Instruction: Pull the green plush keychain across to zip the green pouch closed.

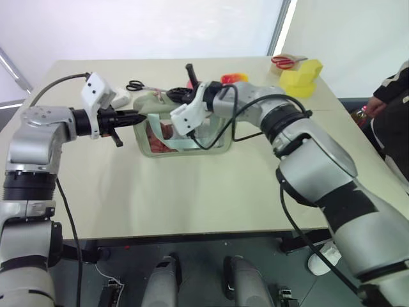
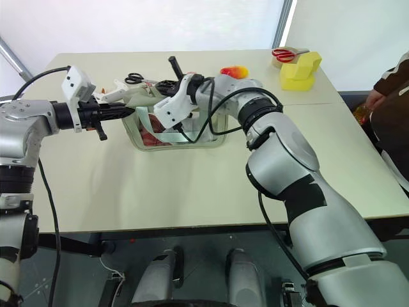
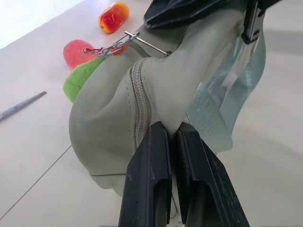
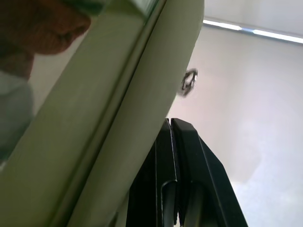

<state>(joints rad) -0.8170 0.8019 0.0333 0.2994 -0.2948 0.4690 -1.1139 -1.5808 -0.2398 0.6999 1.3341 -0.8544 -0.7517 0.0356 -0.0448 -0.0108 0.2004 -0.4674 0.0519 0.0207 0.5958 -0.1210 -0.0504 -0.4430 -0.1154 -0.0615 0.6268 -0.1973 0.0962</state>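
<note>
Gripping the pouch end, both grippers closed

Standing upright near the middle of the table [image 1: 192,192], the green pouch [image 3: 113,123] is a pale sage fabric case with a clear plastic window, a light green strap [image 3: 210,123] hanging down its front, and a zipper [image 3: 141,104] running along its top edge. Something reddish shows through the window.

One left gripper [image 3: 173,137] reaches in from the left, its two black fingers clenched on the fabric at the pouch's left end, right beside the zipper. One green plush keychain [image 3: 80,80], a small lime-green fuzzy lump, hangs by a metal chain and clasp [image 3: 113,46] off the far side of the pouch's top, well beyond those fingers and not touched by them.

One right gripper [image 4: 171,125] comes across from the right to the top of the pouch. Its fingers are pressed tight together against the pale green edge; whether any fabric is caught between them cannot be told. A small metal ring [image 4: 188,82] sits just past the fingertips.

Behind the pouch lie one pink plush toy [image 3: 75,51] and one red-and-yellow plush toy [image 3: 113,15]. One pair of black-handled scissors [image 1: 135,85] lies behind the left end. Far right on the table stand one yellow block [image 1: 301,78] and one pair of red-handled scissors [image 1: 284,61]. A person [image 1: 391,121] stands at the right edge.
</note>
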